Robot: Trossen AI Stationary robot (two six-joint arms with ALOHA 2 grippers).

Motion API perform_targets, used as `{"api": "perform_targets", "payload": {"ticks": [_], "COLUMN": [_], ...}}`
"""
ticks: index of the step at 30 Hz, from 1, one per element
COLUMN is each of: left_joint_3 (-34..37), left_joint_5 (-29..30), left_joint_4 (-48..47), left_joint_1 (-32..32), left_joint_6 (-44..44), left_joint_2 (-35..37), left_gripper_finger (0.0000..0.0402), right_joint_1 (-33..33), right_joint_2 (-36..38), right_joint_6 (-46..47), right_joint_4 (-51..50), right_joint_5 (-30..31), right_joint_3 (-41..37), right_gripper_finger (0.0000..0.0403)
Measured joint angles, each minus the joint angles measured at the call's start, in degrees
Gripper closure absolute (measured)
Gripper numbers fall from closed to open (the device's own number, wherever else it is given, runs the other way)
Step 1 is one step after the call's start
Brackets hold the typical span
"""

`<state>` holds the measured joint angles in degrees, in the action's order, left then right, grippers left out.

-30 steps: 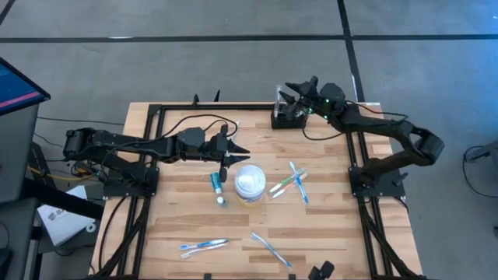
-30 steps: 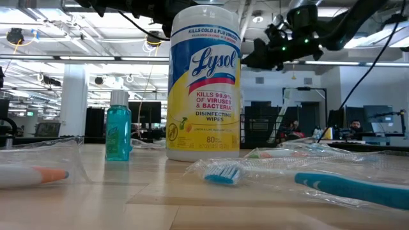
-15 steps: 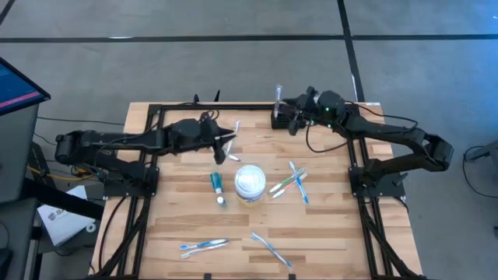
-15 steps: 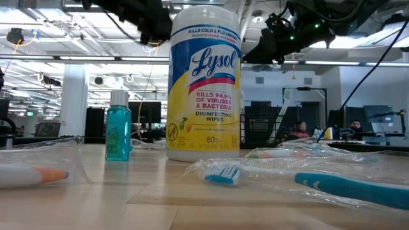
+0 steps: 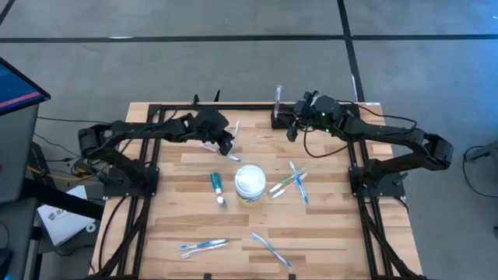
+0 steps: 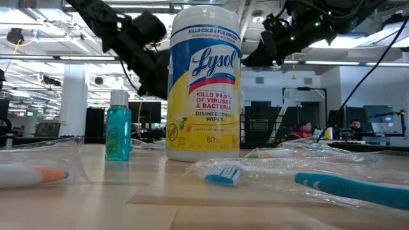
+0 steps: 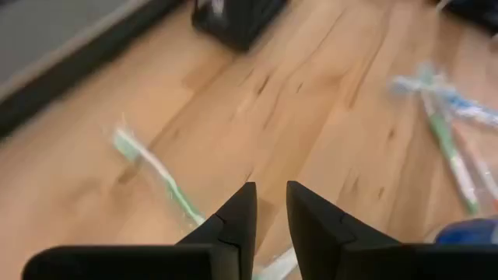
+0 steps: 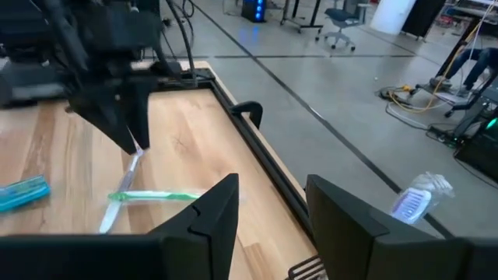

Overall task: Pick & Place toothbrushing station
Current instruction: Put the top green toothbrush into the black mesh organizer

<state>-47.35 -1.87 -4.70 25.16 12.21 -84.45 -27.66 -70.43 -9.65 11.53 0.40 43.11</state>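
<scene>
You are working on a pale wooden table (image 5: 327,225) framed by black rails, on a grey floor; the low view looks into an office with desks beyond it. The toothbrushing station (image 5: 282,117) sits at the far edge, right of centre. Your right gripper (image 5: 292,127) hovers just beside its near side, fingers (image 8: 212,222) spread and empty. Your left gripper (image 5: 230,148) hangs over the far-left part of the boards, its fingers (image 7: 236,222) nearly together with a narrow gap, above a green wrapped toothbrush (image 7: 156,173). The white wipes tub (image 5: 250,183) stands mid-table with a teal bottle (image 5: 218,185) on its left and a cluster of wrapped brushes (image 5: 292,182) on its right. More brushes (image 5: 204,246) lie near the front edge.
</scene>
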Motion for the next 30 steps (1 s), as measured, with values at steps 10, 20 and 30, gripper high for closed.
{"api": "perform_targets", "payload": {"ticks": [10, 20, 30], "left_joint_3": [0.0, 0.0, 0.0], "left_joint_5": [-5.6, -5.0, -5.0], "left_joint_4": [0.0, 0.0, -0.5], "left_joint_1": [3.5, 3.6, 3.3], "left_joint_6": [4.6, 4.8, 4.8], "left_joint_2": [-9.5, -10.7, -10.8], "left_gripper_finger": [0.0322, 0.0262, 0.0227], "right_joint_1": [0.0, 0.0, 0.0], "right_joint_2": [0.0, 0.0, 0.0], "right_joint_6": [0.1, 0.2, 0.2], "right_joint_4": [-1.3, -2.3, -3.8], "right_joint_5": [0.0, 0.0, 0.0], "right_joint_3": [0.0, 0.0, 0.0], "right_gripper_finger": [0.0266, 0.0269, 0.027]}}
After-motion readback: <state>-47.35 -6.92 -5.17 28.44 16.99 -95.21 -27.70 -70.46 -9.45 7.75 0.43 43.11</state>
